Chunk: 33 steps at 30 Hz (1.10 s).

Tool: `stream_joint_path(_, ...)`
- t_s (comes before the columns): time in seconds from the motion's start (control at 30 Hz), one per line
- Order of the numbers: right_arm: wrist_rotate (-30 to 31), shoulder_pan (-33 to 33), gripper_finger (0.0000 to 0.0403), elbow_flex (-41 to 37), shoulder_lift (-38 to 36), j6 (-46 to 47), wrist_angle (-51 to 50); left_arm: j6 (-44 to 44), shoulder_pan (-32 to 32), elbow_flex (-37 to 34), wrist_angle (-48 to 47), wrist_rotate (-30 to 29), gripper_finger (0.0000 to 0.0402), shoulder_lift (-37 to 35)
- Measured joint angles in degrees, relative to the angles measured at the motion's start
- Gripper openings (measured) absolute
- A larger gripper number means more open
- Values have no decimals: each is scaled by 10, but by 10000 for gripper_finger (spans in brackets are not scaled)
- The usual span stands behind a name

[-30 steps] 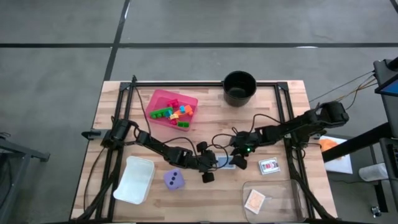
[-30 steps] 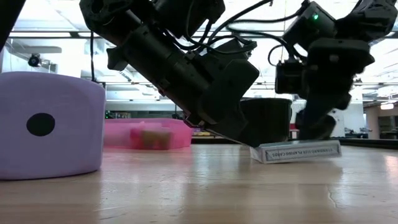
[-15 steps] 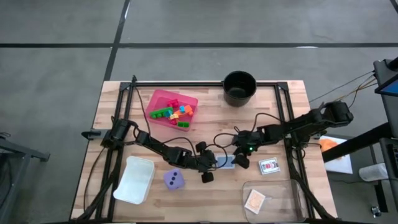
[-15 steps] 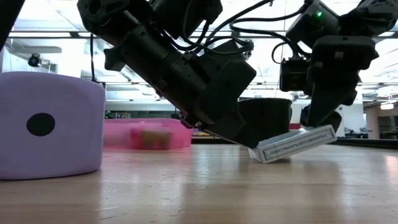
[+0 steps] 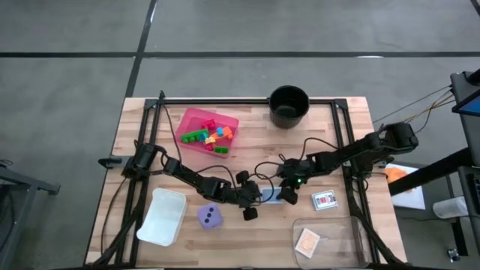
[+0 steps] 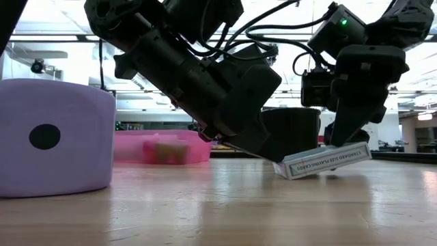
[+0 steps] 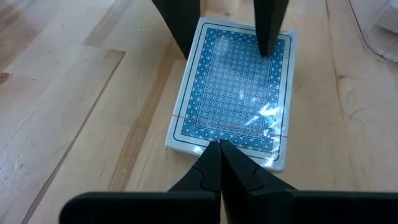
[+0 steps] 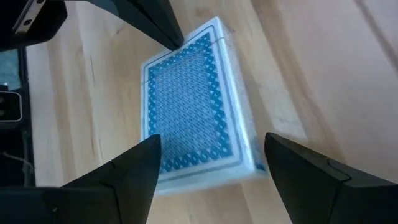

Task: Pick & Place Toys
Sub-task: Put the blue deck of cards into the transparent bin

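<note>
While the blue card deck (image 7: 233, 93) sits too flat on the surface (image 5: 247, 154) to be gripped from above, the two claws work it from opposite ends
With its fingers pressed fully together into a wedge, the left claw (image 7: 219, 163) bears on the deck's near edge and pins that end down; the right claw (image 8: 208, 171), fingers spread wide and holding nothing yet, straddles the far end, which stands tilted up off the wood in the low view, one finger (image 6: 345, 130) touching it, so likely the pinned end acts as a stop so the raised end can be clamped. Other toys lie apart: purple die (image 5: 211, 217) just beside the left arm, bricks (image 5: 208, 136) in the pink tray (image 5: 191, 118), white-red card (image 5: 324, 200) and orange card (image 5: 307, 241) near the right arm
</note>
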Motion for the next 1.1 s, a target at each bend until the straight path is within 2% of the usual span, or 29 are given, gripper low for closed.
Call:
stream_joint_path(0.1, -7, 0, 279, 4, 20, -1, 15, 0, 0, -1, 2, 0, 0, 0)
stream_joint_path(0.2, -9, -1, 255, 9, 32, -7, 16, 0, 0, -1, 3, 2, 0, 0)
stream_joint_path(0.47, -22, -1, 133, 12, 24, -31, 12, 0, -1, -1, 1, 1, 0, -2)
stream_joint_path(0.6, -24, 0, 90, 12, -1, -44, 9, 0, -1, -1, 2, -1, 0, -3)
stream_joint_path(0.83, -6, 2, 77, 11, -40, -76, -4, 30, -5, -1, 14, -1, 0, -8)
stream_joint_path(1.1, 52, 37, 70, 5, -67, -129, 23, 155, -40, -14, 87, -3, 0, -26)
